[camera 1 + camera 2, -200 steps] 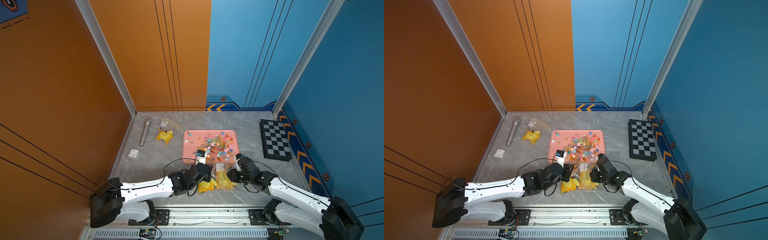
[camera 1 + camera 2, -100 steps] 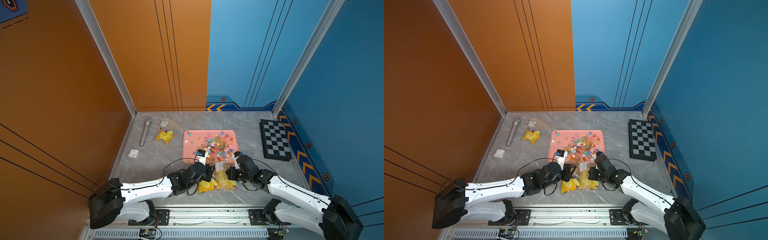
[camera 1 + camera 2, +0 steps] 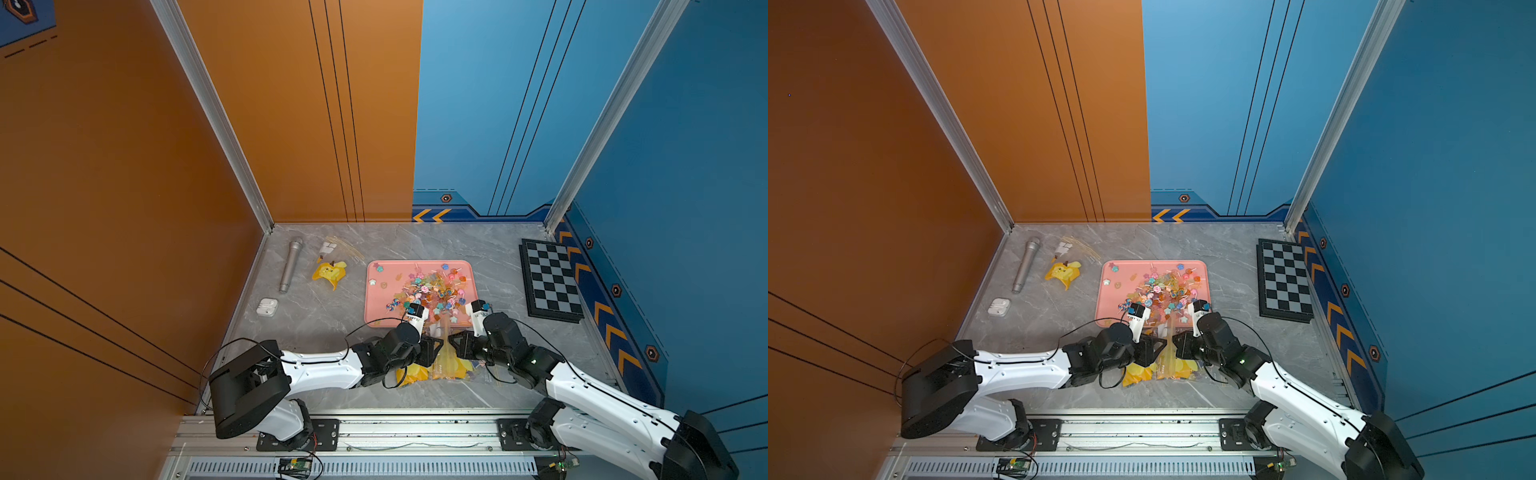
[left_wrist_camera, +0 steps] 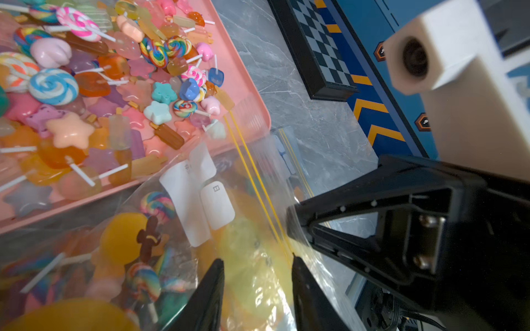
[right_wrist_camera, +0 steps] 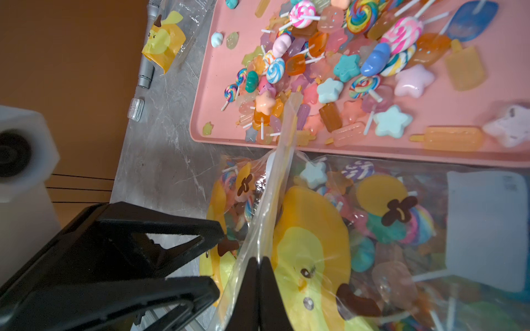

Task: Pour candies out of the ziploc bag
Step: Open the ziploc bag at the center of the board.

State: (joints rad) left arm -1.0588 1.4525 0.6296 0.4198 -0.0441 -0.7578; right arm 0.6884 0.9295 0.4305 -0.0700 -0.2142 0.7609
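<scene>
The right gripper (image 5: 259, 259) is clamped on a raised fold of the bag (image 5: 315, 223), probably to lift that side. The left gripper (image 4: 257, 260) stands narrowly parted over the film by the zip, seemingly pinching nothing. Most candies (image 5: 344, 71) lie heaped on the tray (image 5: 218, 86); some remain in the bag, which lies at the tray's near rim, toward the front edge of the table (image 3: 324, 316), and bare surface either side of the tray leaves room to tip.

Left pincer (image 4: 257, 260) ajar, right pincer (image 5: 259, 260) fully closed.
</scene>
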